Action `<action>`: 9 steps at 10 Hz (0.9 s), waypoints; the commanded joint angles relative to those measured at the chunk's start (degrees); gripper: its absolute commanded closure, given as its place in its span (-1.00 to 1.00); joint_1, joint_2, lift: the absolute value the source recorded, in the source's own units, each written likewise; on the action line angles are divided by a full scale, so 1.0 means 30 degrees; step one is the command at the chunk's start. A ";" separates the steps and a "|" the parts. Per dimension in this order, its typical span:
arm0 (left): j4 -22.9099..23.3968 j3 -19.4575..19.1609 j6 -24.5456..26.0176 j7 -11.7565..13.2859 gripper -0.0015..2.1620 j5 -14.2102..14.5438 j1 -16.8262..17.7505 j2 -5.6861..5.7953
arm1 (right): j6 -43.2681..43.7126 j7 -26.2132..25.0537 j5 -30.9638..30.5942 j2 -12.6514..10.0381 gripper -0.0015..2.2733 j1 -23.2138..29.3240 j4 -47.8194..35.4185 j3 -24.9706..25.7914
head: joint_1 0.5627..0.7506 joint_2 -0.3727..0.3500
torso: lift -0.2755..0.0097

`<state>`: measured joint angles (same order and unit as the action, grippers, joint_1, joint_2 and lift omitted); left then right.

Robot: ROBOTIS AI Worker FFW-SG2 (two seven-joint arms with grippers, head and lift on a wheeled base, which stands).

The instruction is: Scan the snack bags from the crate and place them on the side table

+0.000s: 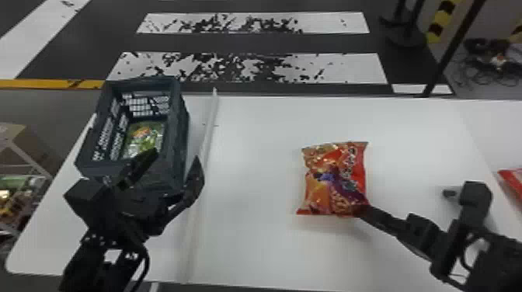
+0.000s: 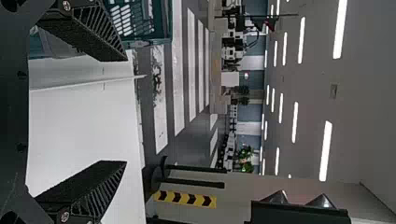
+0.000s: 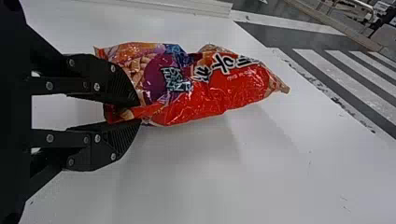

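In the head view my left gripper (image 1: pixel 176 171) stands open at the near end of the crate (image 1: pixel 178 116), with a green snack bag (image 1: pixel 145 136) lying inside the crate. The left gripper (image 2: pixel 123 112) has nothing between its spread fingers in the left wrist view. My right gripper (image 1: pixel 363 209) holds the near right corner of a red and orange snack bag (image 1: pixel 336 178) over the white table. Seen from the right wrist, the right gripper (image 3: pixel 137 112) is shut on a corner of that red bag (image 3: pixel 205 88).
A pale raised strip (image 1: pixel 207 136) crosses the white table (image 1: pixel 256 240) beside the crate. Part of another red bag (image 1: pixel 514 186) lies at the far right edge. A shelf with goods (image 1: pixel 23 194) stands left of the table. Behind are dark stands (image 1: pixel 406 37).
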<state>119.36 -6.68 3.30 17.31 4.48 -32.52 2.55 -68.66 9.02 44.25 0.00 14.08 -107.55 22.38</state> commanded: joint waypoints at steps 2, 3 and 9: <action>0.0028 -0.0030 0.0000 0.0001 -0.92 0.0000 0.0000 -0.0001 | 0.0635 0.0509 -0.0540 -0.0017 0.97 0.0229 -0.1327 0.0655 | 0.41 0.15 | 0.27; 0.0057 -0.0030 0.0000 -0.0028 -0.92 0.0000 0.0029 -0.0001 | 0.0400 0.0509 -0.0833 -0.0017 0.97 0.0258 -0.2293 0.1094 | 0.41 0.11 | 0.27; 0.0057 0.0087 0.0176 -0.0057 -0.92 0.0030 0.0146 -0.0001 | 0.5088 0.0568 -1.3049 0.1582 0.97 0.3569 -0.9940 -0.3740 | 0.41 -0.21 | 0.27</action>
<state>119.53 -6.34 3.82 17.14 4.54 -32.00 2.55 -57.16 10.69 12.50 3.99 23.15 -135.80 15.29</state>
